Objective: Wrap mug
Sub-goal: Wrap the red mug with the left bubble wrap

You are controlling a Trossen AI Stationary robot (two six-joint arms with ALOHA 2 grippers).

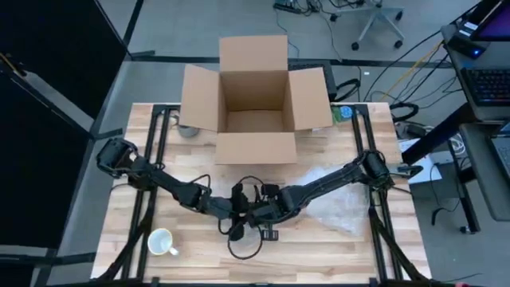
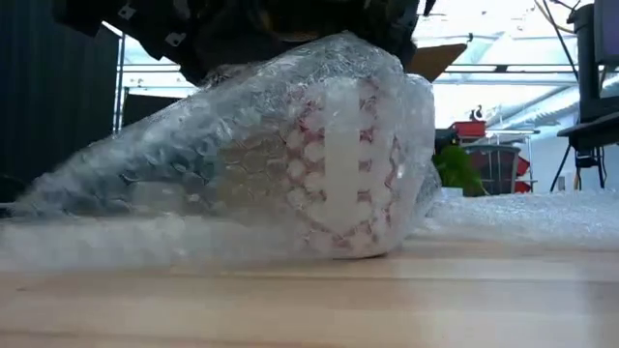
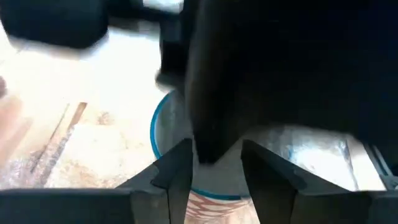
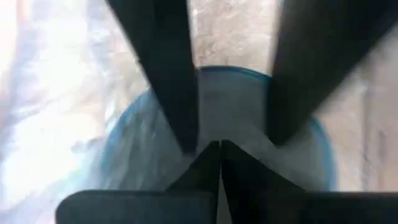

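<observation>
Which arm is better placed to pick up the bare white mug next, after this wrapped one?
Left, probably. The white mug sits on the left arm's side of the table, closer to the left gripper than to the right gripper. Both grippers are at the wrapped mug in the middle.

Your left arm reaches in from the left edge and your right arm from the right, elbows bent, forearms converging low at mid-desk. The left hand (image 1: 237, 217) and right hand (image 1: 261, 214) meet almost touching. In the left wrist view its fingers (image 3: 174, 177) stand slightly apart; in the right wrist view that hand's fingertips (image 4: 208, 158) are pressed together.
</observation>
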